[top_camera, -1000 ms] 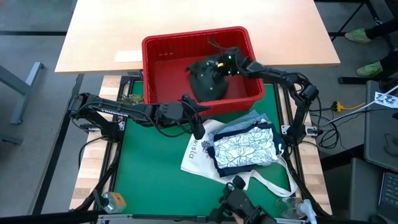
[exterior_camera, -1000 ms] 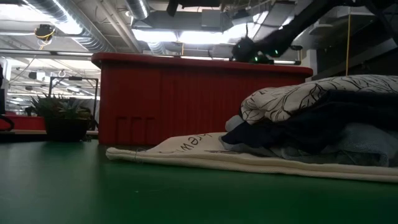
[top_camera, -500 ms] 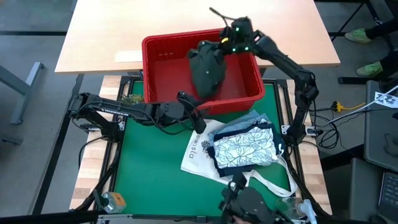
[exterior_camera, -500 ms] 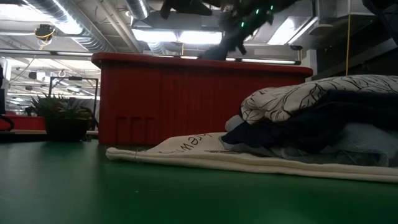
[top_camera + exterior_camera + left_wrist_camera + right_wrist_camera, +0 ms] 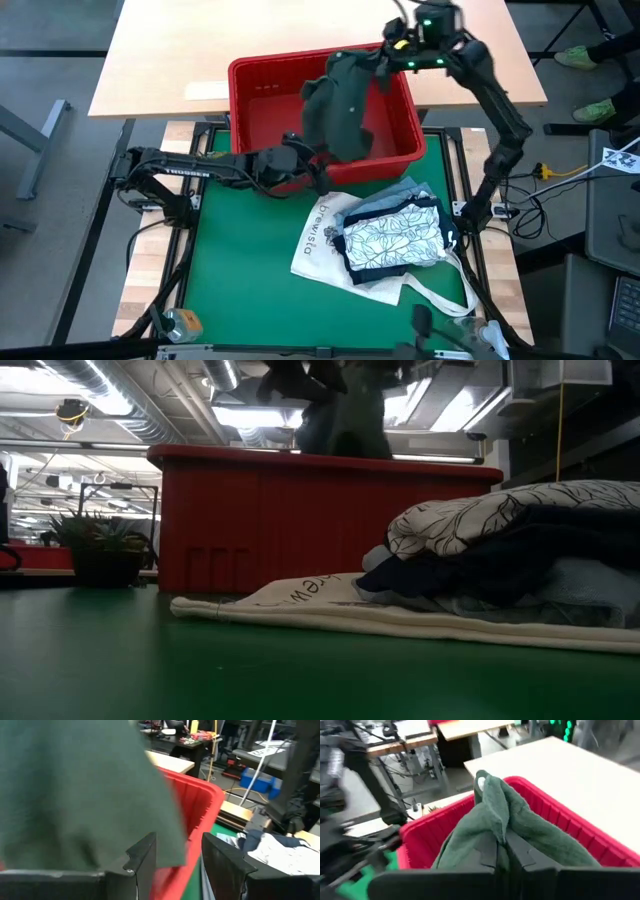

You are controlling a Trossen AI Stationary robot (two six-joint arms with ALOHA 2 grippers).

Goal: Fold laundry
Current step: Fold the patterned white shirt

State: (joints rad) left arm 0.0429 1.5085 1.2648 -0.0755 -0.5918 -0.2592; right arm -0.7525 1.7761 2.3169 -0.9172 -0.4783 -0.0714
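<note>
olive garment: dark olive green garment (image 5: 342, 105) is hanging in the air over the red basket (image 5: 260, 80), its lower edge dangling near the basket's front wall; not folded, not on the green mat yet
holding: right gripper (image 5: 392, 50) is pinching the garment's top edge, fingers pressed together on a bunched fold of cloth; right wrist view is showing the cloth (image 5: 505, 832) draping down both sides of the fingers (image 5: 487, 852)
folded stack: white leaf-print garment (image 5: 392, 238) is lying on top, navy garment (image 5: 385, 268) under it, light blue denim (image 5: 405, 192) peeking out behind; all sitting folded on the white tote bag (image 5: 322, 240), right part of the green mat (image 5: 240, 270)
stack in low view: leaf-print piece (image 5: 490, 510) is resting over the dark layers, pile looking tidy
left gripper: left gripper (image 5: 322, 182) is waiting at the basket's front wall, just beside the hanging cloth; fingers (image 5: 142, 857) are spread, nothing between them, olive cloth (image 5: 75, 790) filling the view close ahead
basket contents: nothing else is showing in the visible part of the basket; the part behind the cloth cannot be seen
progress: judging by the layout, three pieces are looking done and this olive one seems the last
left to do: bringing it over to the tabletop mat, spreading it flat, folding, adding to the stack
</note>
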